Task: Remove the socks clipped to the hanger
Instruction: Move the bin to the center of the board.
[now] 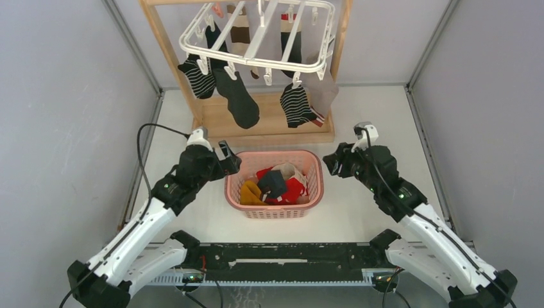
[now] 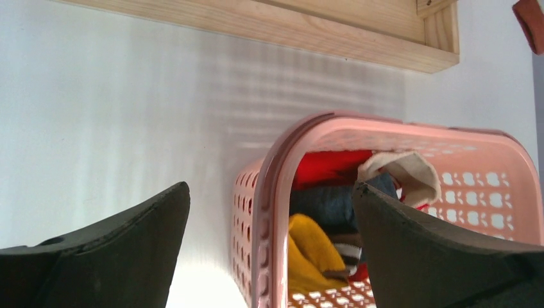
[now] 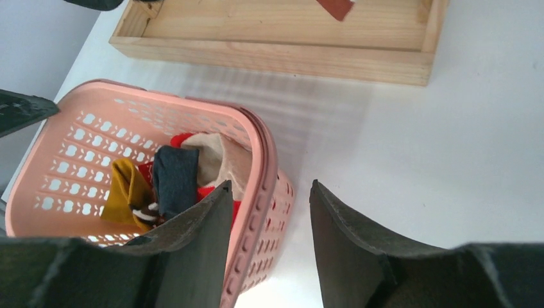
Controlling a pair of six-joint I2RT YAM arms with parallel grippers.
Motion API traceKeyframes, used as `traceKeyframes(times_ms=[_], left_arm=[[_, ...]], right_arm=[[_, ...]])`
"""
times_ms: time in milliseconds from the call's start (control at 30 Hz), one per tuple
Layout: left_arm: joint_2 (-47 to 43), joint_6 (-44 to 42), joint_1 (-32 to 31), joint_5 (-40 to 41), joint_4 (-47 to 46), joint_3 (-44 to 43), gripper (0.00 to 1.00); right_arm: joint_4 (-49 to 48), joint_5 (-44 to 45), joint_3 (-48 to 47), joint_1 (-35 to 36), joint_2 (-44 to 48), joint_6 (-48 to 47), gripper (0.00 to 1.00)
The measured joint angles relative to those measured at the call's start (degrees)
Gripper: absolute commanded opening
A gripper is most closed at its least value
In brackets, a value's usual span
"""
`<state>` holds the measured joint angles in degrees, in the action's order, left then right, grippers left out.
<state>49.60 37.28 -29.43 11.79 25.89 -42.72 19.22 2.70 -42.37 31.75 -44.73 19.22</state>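
Nearest, the left gripper (image 2: 271, 189): fingers spread wide with nothing between them, well above the table at the left end of the basket.
Right gripper (image 3: 269, 186): also parted and empty, at the basket's right end.
Pink basket (image 1: 317, 168): on the table between the two grippers; loose socks (image 1: 276, 185) in red, mustard, dark grey and cream lie heaped inside.
Wooden stand (image 1: 276, 125): its tray-like base sits just beyond the basket, and its posts rise to carry the hanger.
Socks on the hanger: a black sock (image 1: 238, 99), a striped sock (image 1: 296, 106), a second striped one (image 1: 199, 78) and a grey sock (image 1: 324, 90) dangle along the near edge; a brown-banded sock (image 1: 240, 29) and others hang farther back, partly hidden by the crossbars.
Hanger (image 1: 192, 43): white frame, tilted, high at the far end of the table, with small clips (image 1: 296, 79), some pinching a cuff.
Handling, as I judge it: the socks are light, limp and not fragile; they will fold and swing when touched.
Where to grip: pinch the fabric just below its clip, where it hangs flat, and pull down and away.
Risk: the frame probably sways or tips under a pull, so a slow tug seems wise.
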Motion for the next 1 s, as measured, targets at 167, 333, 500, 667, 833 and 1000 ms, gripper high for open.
traceKeyframes(times_ms=[167, 333, 500, 667, 833, 1000], left_arm=[[-7.85, -0.83, 0.0, 0.04, 5.51, 0.02, 1.0], [-14.73, -1.4, 0.0, -0.28, 10.47, 0.07, 1.0], [-17.77, -1.25, -0.87, -3.26, 14.05, 0.15, 1.0], [-17.4, -0.72, -1.05, -9.55, 15.58, 1.31, 1.0], [-19.47, 0.85, -1.09, -14.67, 17.35, 5.22, 1.0], [-22.75, 3.39, -1.18, -18.36, 18.32, 8.35, 1.0]], right_arm=[[5.9, 1.99, 1.66, -0.35, 6.62, 0.57, 0.55], [12.81, 4.68, 3.93, 1.53, 12.63, 3.37, 0.55], [17.03, 6.32, 4.5, 5.49, 14.27, 9.92, 0.54], [20.15, 6.67, 9.4, 9.42, 14.36, 17.81, 0.54], [22.56, 7.39, 12.9, 17.0, 14.45, 24.81, 0.54], [21.9, 8.33, 13.9, 24.96, 11.67, 29.7, 0.54]])
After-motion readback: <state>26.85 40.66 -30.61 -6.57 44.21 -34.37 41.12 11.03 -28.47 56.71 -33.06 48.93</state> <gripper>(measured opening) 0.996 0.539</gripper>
